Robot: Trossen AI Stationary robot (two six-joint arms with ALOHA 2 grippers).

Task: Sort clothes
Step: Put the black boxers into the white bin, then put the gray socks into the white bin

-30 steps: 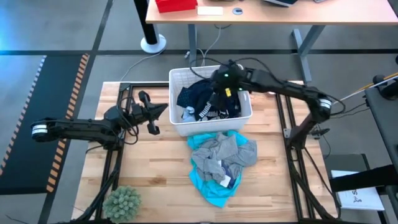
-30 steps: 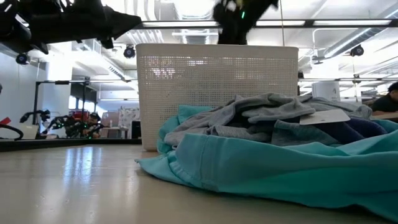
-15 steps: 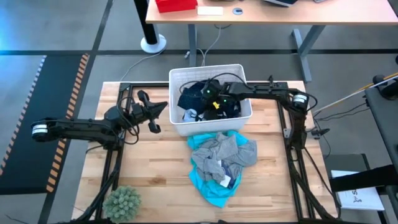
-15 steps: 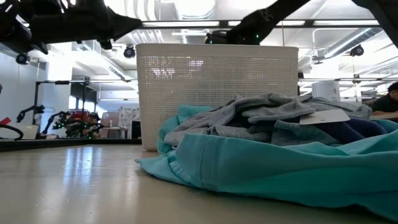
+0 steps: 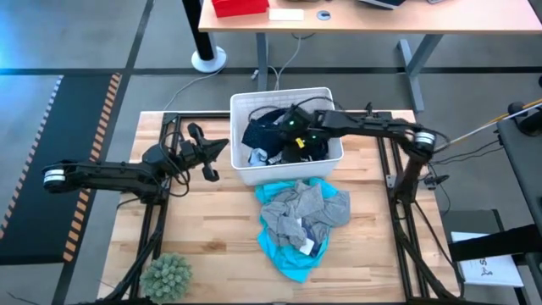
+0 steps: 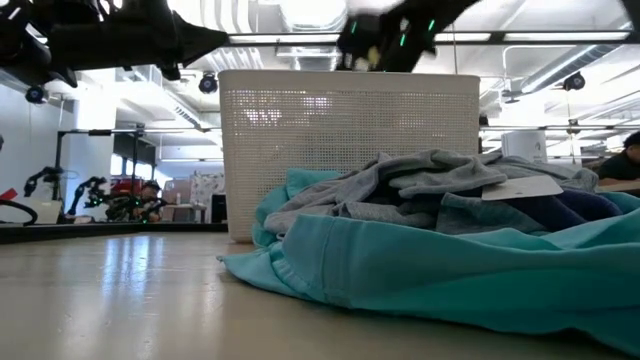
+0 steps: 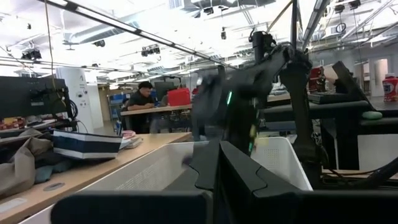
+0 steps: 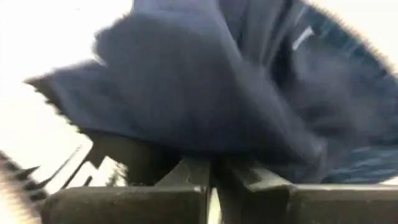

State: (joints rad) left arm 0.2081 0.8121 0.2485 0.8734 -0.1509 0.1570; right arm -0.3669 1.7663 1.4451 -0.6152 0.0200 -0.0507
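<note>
Navy fabric (image 8: 205,87) is bunched right up against the right tool (image 8: 211,180), soft and rumpled; the fingers are clenched together, and I can't tell if they're pinching any of it. That tool (image 5: 292,127) sits inside the white basket (image 5: 240,106) at the desk's far edge, over dark clothes (image 5: 267,135). A grey and turquoise pile (image 5: 301,216) slumps mid-desk, just in front of the basket. The left tool (image 5: 210,161) hangs clenched, empty, by the basket's left side.
</note>
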